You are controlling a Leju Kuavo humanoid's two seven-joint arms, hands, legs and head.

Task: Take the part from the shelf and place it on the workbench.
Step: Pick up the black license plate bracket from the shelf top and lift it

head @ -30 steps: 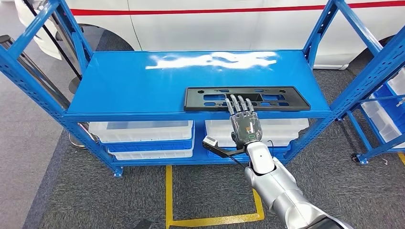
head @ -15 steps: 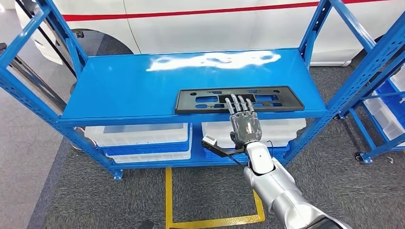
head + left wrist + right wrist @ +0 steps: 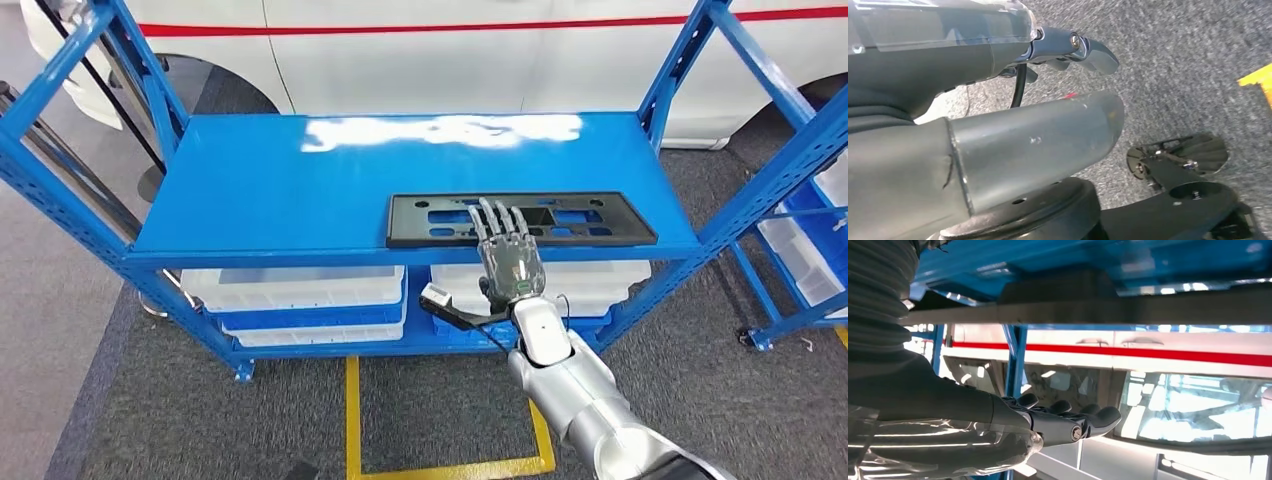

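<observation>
A long black plastic plate with cut-outs (image 3: pixel 412 222) lies flat near the front edge of the blue shelf's top board (image 3: pixel 270 185). My right hand (image 3: pixel 510 262) reaches up from below the front edge, its fingers (image 3: pixel 497 220) stretched straight and spread over the middle of the plate. Whether they touch it is unclear. In the right wrist view the same hand (image 3: pixel 1063 422) holds nothing, fingers extended. My left hand (image 3: pixel 1048 135) hangs over grey carpet with nothing in it.
White bins (image 3: pixel 300 285) fill the lower shelf level. Blue uprights (image 3: pixel 70 190) slant up at both shelf ends. A second blue rack with bins (image 3: pixel 800 240) stands at the right, a white car (image 3: pixel 450 50) behind. Yellow tape (image 3: pixel 352 420) marks the carpet.
The whole view shifts left and then back as the camera moves. My right hand's fingers now reach about as far across the plate as a second ago.
</observation>
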